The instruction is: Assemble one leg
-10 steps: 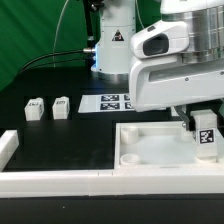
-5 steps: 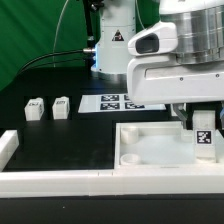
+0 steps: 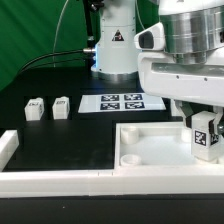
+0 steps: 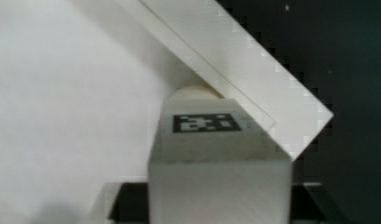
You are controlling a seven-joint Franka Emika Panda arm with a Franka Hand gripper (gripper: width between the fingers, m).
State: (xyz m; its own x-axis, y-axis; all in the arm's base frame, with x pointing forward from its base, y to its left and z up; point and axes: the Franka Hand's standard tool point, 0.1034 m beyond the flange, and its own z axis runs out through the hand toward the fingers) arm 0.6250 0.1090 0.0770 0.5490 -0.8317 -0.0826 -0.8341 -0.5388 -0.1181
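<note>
A white leg [image 3: 206, 135] with a black-and-white tag stands upright in the near right corner of the large white tray-like panel [image 3: 150, 150]. My gripper [image 3: 203, 118] is shut on the leg's upper part. In the wrist view the leg [image 4: 213, 150] fills the middle, its tag facing the camera, with dark fingers [image 4: 130, 195] on both sides, and its far end meets the panel's rim [image 4: 240, 60]. Two more legs [image 3: 35, 108] [image 3: 61, 106] stand on the black table at the exterior view's left.
The marker board [image 3: 122, 102] lies flat behind the panel. A white rail [image 3: 50, 178] runs along the table's front edge, with a white corner piece [image 3: 6, 147] at the left. The arm's base [image 3: 113, 45] stands at the back.
The arm's wrist has turned and shifted slightly toward the exterior view's right, uncovering more of the marker board. The leg stays in the panel's corner, still gripped.
</note>
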